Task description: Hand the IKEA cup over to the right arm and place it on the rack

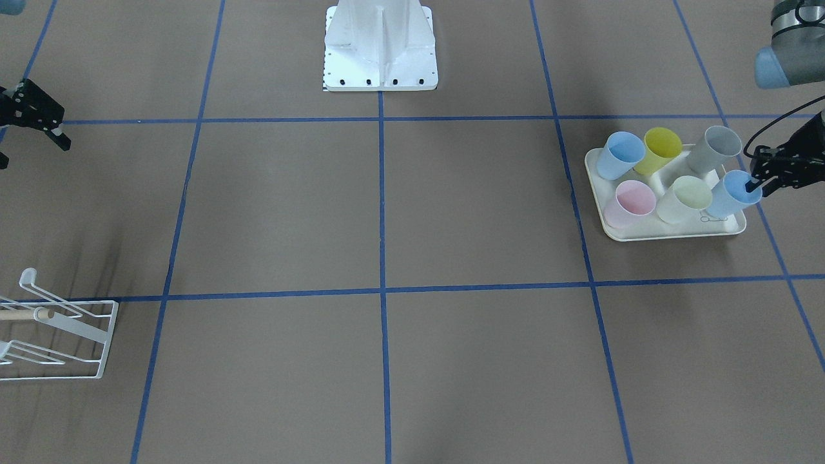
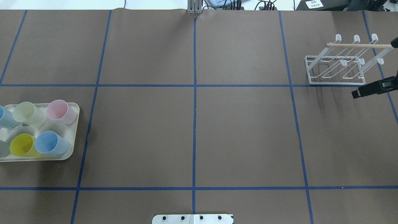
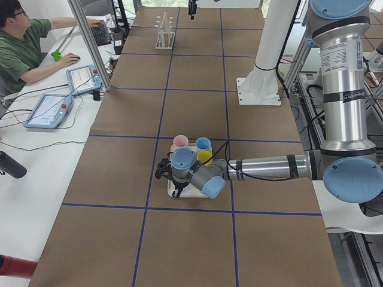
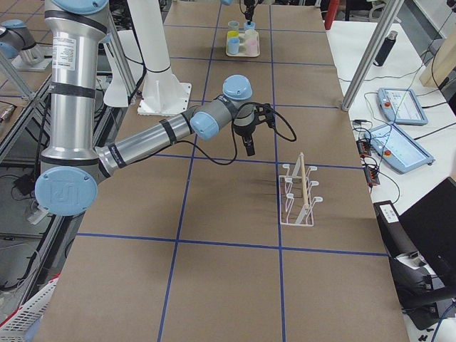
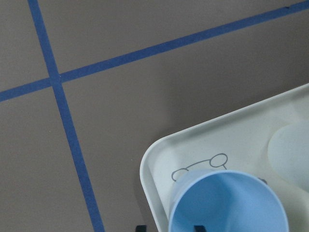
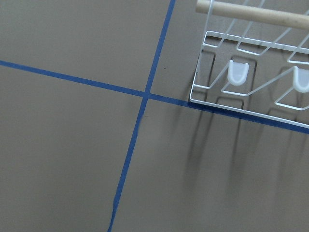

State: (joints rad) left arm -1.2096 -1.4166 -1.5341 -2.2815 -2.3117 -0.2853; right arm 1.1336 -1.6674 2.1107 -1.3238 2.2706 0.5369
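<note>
- IKEA cup (image 1: 731, 196): we take it to be the light-blue one standing upright at the far left corner of the cream tray (image 1: 670, 235), on the table's left side.
- We count five other cups on that tray: pale green (image 1: 683, 200), pink (image 1: 633, 203), grey (image 1: 712, 149), yellow (image 1: 659, 149) and a second light-blue one (image 1: 619, 154).
- Left gripper (image 1: 751, 188): its jaws are spread and straddle the cup's wall, one finger inside the mouth and one outside.
- We read no writing on the cup; the tray floor beside it carries a thin outline drawing (image 5: 203, 166).
- Rack (image 2: 343, 62): white wire, with a wooden dowel (image 2: 357, 45) across the top, at the table's far right.
- Right gripper (image 1: 32, 148): it hangs above the table near the rack, jaws spread with nothing between them.
- Right arm (image 4: 142, 142): a joint cap (image 4: 65, 192) bears a UR mark; the sticker (image 4: 64, 50) on its upright tube is too small for us to read.
</note>
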